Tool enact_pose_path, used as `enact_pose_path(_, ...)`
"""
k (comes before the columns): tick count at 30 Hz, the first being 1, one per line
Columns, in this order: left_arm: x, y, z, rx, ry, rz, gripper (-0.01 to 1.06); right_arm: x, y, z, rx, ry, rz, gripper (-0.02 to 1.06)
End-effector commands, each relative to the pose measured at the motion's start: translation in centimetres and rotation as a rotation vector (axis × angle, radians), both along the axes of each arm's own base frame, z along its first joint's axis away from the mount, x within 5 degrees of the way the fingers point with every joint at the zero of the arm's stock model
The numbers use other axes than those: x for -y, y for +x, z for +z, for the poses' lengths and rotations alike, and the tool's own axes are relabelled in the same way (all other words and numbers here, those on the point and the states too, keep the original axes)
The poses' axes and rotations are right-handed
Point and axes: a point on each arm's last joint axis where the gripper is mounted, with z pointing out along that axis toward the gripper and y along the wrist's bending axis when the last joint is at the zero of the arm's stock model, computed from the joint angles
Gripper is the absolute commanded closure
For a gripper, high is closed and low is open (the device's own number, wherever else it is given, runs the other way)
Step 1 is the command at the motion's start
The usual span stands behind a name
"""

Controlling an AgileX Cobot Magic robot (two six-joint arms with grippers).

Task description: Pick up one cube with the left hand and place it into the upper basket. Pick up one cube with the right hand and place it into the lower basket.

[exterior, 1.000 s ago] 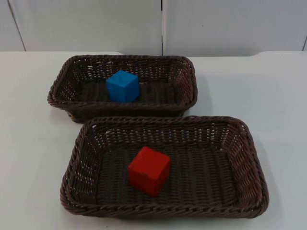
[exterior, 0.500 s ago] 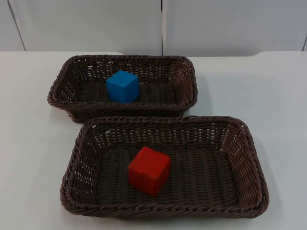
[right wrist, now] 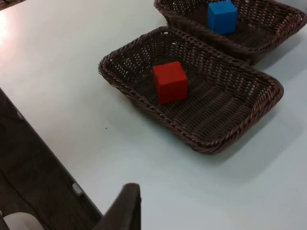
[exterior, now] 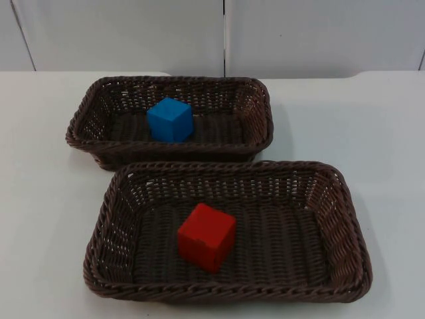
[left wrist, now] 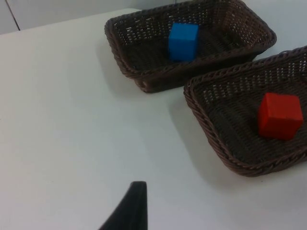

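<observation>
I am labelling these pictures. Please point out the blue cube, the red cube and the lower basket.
blue cube (exterior: 169, 118): top view, on its top face.
red cube (exterior: 206, 236): top view, near its middle.
lower basket (exterior: 346, 219): top view, on its right wall.

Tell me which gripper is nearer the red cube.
Left, probably. The left gripper hangs beside the lower basket holding the red cube; the right gripper stands farther off, table between.

A flat white table top (exterior: 46, 199) spreads across the whole scene, matte and plain. At its far edge it meets a light grey partition wall (exterior: 119, 33), which is split by a thin dark vertical seam (exterior: 224, 36) running straight down to the table.
</observation>
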Motion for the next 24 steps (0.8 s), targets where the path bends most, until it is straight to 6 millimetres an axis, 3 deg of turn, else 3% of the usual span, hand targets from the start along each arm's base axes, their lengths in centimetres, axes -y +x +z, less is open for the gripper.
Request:
enact_pose_path(1,-0.01,0.04,-0.04,0.009,-0.006,0.008,0.00,-0.07,0.06,-0.08,0.003,0.012,-0.002,-0.01)
enact_pose_path(17,-0.03,0.05,-0.04,0.010,-0.004,0.010,0.00,-0.11,0.02,-0.08,0.000,0.015,-0.020,-0.01)
enact_pose_path(24,-0.13,0.08,-0.04,0.013,0.007,0.017,0.00,-0.22,-0.06,-0.06,0.003,0.016,-0.210,-0.01)
